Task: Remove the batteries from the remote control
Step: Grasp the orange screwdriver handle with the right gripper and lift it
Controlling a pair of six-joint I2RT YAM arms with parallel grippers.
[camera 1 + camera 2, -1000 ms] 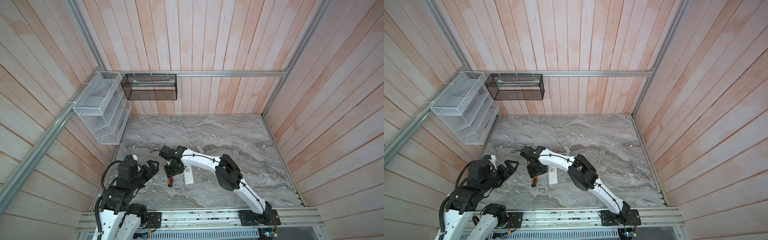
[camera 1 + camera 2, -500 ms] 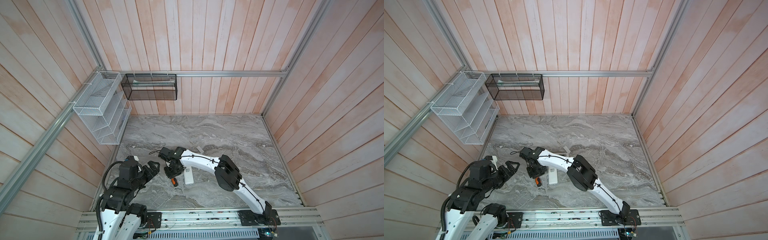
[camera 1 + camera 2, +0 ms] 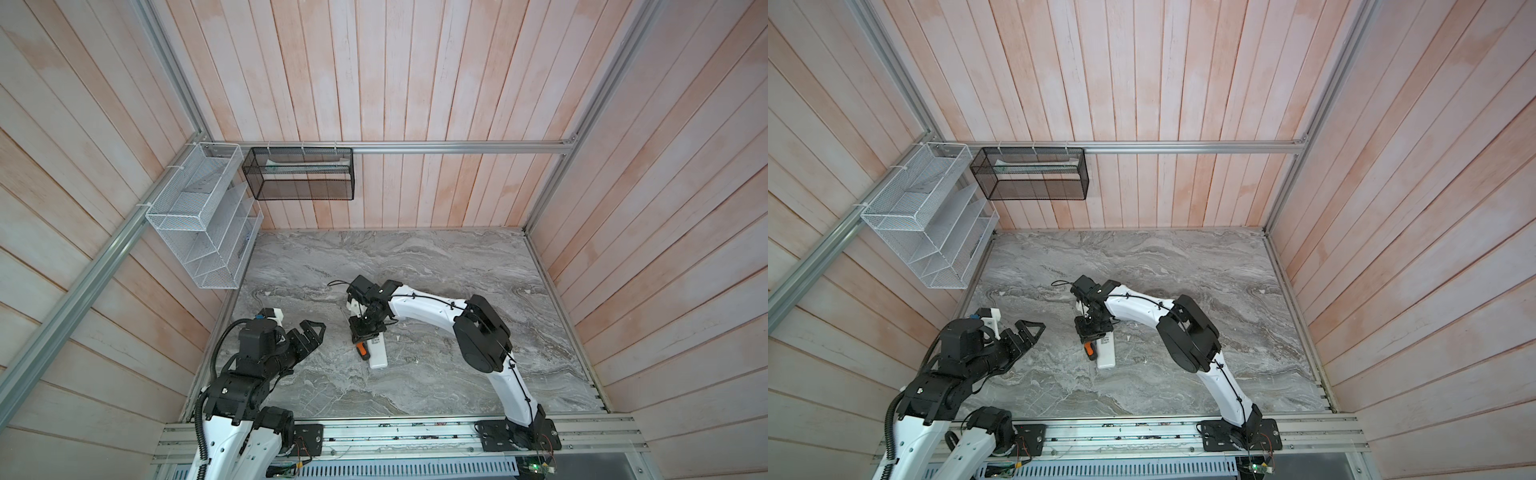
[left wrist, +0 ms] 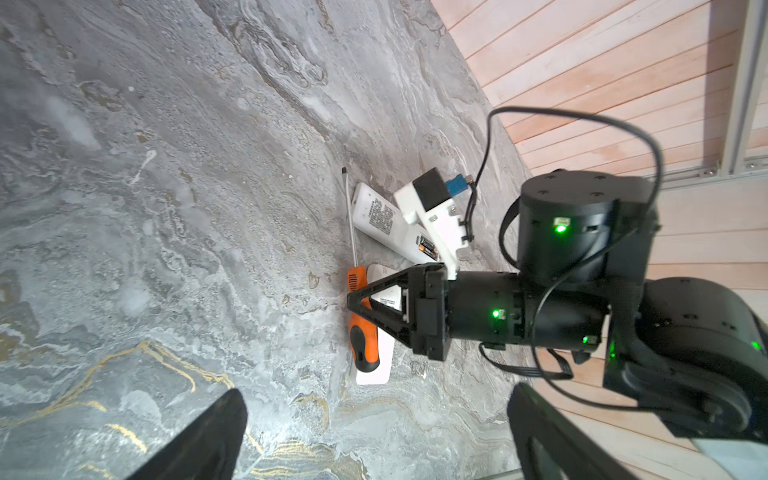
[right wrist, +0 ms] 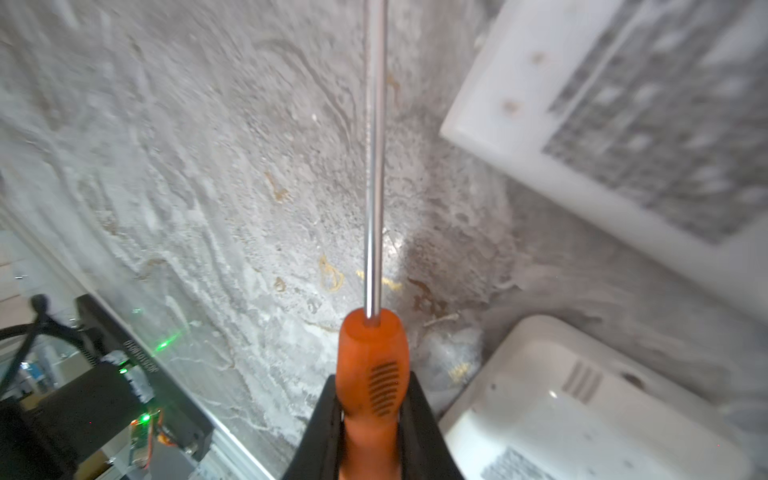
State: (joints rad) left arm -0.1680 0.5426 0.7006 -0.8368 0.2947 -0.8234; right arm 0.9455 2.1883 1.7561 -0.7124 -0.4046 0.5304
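My right gripper [image 3: 365, 332] [image 3: 1091, 330] is shut on the orange handle of a screwdriver [image 5: 372, 365], whose steel shaft [image 5: 374, 166] points away over the marble. In the left wrist view a white remote control [image 4: 386, 220] lies back up, its bay open. One of the batteries [image 4: 427, 249], dark with a gold end, sits in that bay. The right wrist's camera mount hides part of the bay. A second white remote body [image 4: 376, 365] [image 3: 378, 353] lies under the handle. My left gripper [image 3: 313, 332] [image 4: 378, 399] is open and empty, off to the left of them.
A white wire rack [image 3: 203, 224] and a black mesh basket [image 3: 299, 178] hang on the walls at the back left. The grey marble table [image 3: 415, 266] is walled by wooden panels, with an aluminium rail [image 3: 395, 432] along its front edge.
The right gripper's jaws have closed onto the screwdriver handle. The screwdriver has shifted to the right, onto the white remote body. The left arm has barely moved.
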